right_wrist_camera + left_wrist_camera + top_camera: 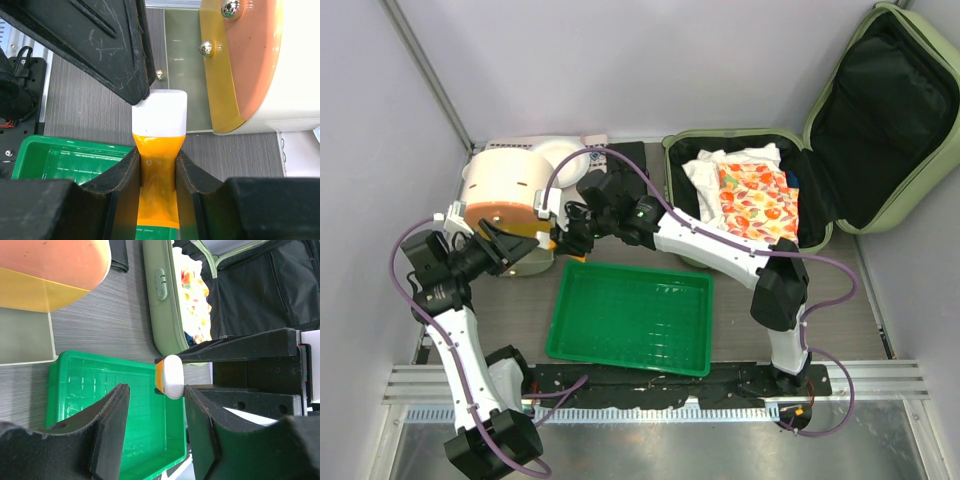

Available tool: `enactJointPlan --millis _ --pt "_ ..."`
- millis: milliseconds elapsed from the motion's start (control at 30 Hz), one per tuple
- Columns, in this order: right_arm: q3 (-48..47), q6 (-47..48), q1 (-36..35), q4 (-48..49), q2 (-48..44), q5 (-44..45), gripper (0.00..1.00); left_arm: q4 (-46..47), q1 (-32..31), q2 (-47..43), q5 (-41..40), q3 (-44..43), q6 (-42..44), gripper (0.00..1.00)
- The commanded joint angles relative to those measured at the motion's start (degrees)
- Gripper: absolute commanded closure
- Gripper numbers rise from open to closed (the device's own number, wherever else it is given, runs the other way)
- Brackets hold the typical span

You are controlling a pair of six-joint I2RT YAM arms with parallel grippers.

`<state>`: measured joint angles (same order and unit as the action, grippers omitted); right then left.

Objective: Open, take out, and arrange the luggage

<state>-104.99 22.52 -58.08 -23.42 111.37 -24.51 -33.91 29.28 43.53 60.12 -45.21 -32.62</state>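
Right up against the right wrist lens, the right gripper (157,157) is clenched on an orange tube (157,192), squeezing its soft body in at the waist. The tube's white cap (159,114) points away from the camera.

The luggage (750,135) lies at the back right of the table (840,300) with its lid (885,110) thrown open, leaning towards the right wall and showing black lining. In the lower half, a white cloth (705,178) is bunched on the left. A folded fabric (757,200) printed in orange and red lies beside and partly over it, with a small scrap of blue at its right edge; what that is cannot be told.

Just in front of the suitcase and to its left lies a flat green tray (632,318) with a gridded floor. The right arm reaches leftwards across the tray's far edge. In the wrist view the tube's lower end hangs above the tray's corner.

The left gripper (157,389) faces the tube from the other side with its jaws released and standing apart. The cap sits at their tips, touching one finger (100,45) and clear of the other, so nothing is pinched there.

Beyond both grippers, at the back left, stands a round container (505,185) with a cream top, an orange band and a pale translucent base.
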Motion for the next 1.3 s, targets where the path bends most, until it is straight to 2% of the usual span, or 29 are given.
enactJointPlan --millis 0,333,500,533,600,667,733,967,1000,1267 --pt "-2.15 -0.99 -0.71 4.61 -0.10 -1.50 0.78 3.06 -0.10 -0.64 1.93 1.17 -2.01 0.49" --pt "-2.41 -2.48 -2.21 6.02 0.60 -2.82 0.78 4.82 -0.27 -0.55 0.35 2.32 -3.76 0.61" --pt "-2.67 -2.40 -2.73 6.11 0.95 -2.21 0.78 4.47 -0.27 -0.64 0.18 2.67 -3.85 0.78" --pt "-3.11 -2.31 -2.74 6.19 1.13 -2.03 0.78 4.12 -0.36 -0.90 -0.26 2.67 -3.77 0.90" --pt "-3.47 -3.10 -2.56 6.19 1.22 -1.59 0.56 3.24 -0.27 -0.90 -1.93 2.59 -4.46 1.00" --pt "-3.73 -4.32 -2.56 6.11 1.04 -0.54 0.32 3.15 0.68 -0.20 -3.51 1.89 -5.61 1.00" --pt "-3.99 -5.38 -1.42 5.58 0.69 0.25 0.18 3.67 1.74 0.68 -4.92 0.92 -6.31 1.00" --pt "-2.24 -8.46 2.62 3.38 -1.50 -1.85 0.17 0.25 11.31 4.28 -11.67 -2.16 -6.50 1.00" --pt "-1.45 -8.90 2.97 3.21 -1.94 -2.20 0.17 0.16 11.68 4.55 -14.91 -2.07 -5.36 1.00" --pt "-0.83 -7.85 6.66 -0.31 -3.18 -3.52 0.17 6.47 11.94 10.26 -18.81 -0.76 -4.55 1.00"
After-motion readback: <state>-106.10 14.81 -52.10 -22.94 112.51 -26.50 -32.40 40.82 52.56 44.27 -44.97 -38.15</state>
